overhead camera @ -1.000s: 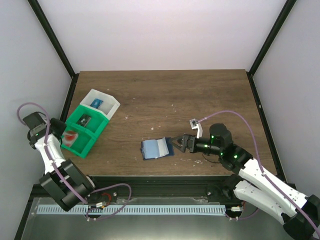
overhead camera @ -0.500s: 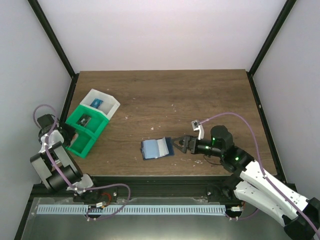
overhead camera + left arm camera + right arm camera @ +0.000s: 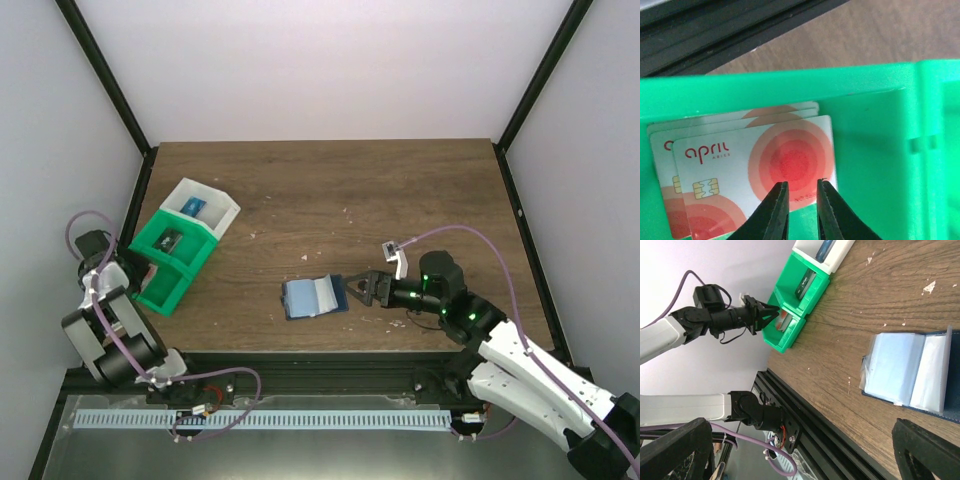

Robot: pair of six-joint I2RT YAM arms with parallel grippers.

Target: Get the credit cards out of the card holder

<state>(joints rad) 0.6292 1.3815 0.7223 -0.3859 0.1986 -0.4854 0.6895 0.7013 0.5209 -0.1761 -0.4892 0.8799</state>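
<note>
The right gripper (image 3: 352, 290) stands fully open and empty. The card holder (image 3: 314, 297) lies unfolded and flat just ahead of its fingertips, long axis roughly in line with the fingers, so this arm is nearer. The left gripper (image 3: 801, 183), almost closed and empty, hangs over the credit cards (image 3: 755, 155) stacked in the green bin (image 3: 875, 150).

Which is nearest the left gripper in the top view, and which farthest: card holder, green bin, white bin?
1. green bin, at the table's left edge; the left gripper is right at it.
2. white bin, just behind the green one.
3. card holder, mid-table, toward the front.
</note>
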